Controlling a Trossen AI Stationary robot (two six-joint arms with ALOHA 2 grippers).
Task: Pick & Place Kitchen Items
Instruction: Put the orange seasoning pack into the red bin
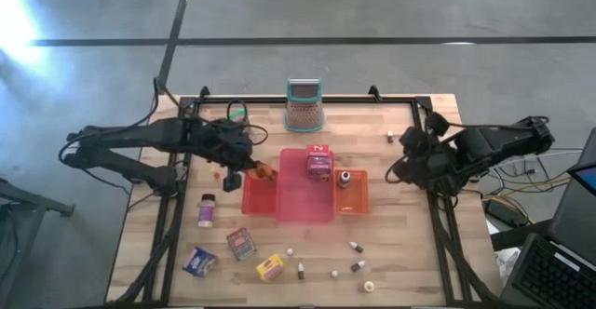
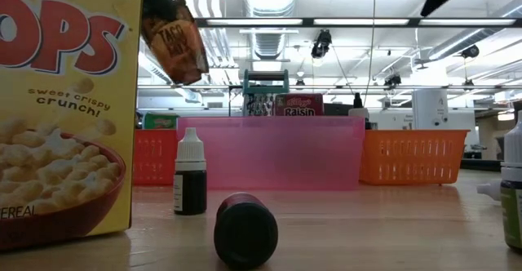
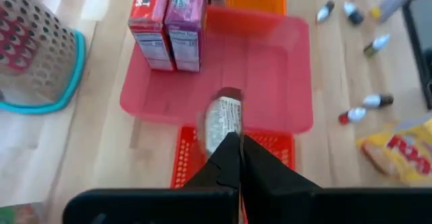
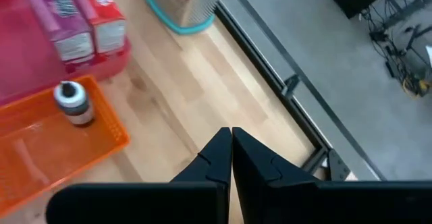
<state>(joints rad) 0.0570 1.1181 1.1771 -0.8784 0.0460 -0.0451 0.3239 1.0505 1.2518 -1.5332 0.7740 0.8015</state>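
Pinched shut on the orange packet (image 3: 223,119): the left end effector (image 3: 236,153), raised over the red mesh tray (image 1: 258,195) that abuts the pink tray (image 1: 303,207) on its left-arm side. Held by one end only, with the packet dangling free below the fingertips.

Already inside the pink tray, at its far end near the teal-rimmed mesh holder (image 1: 304,104): a red box (image 3: 150,23) and a pink box (image 3: 186,23), upright and touching. On the pink tray's other side, in the orange tray (image 4: 101,143): one dark capped bottle (image 4: 73,102).

Clenched on nothing, beyond the orange tray and well apart from the pink tray: the right end effector (image 4: 231,143), waiting.

Not yet sorted, on the surface in front of the pink tray: a yellow box (image 1: 270,268), a blue box (image 1: 199,261), a red-lidded box (image 1: 241,244), a small jar (image 1: 207,209) and several tiny bottles (image 1: 356,247).

Likely trouble from here: a thin, floppy packet gripped at its edge, apt to slide out of the pinch or swing during any quick sideways move. Release too close to the shared wall between the red tray and the pink tray, and probably a landing astride the rim or in the wrong compartment. Descent too low, and a risk of nudging the tray walls and toppling the two upright boxes.
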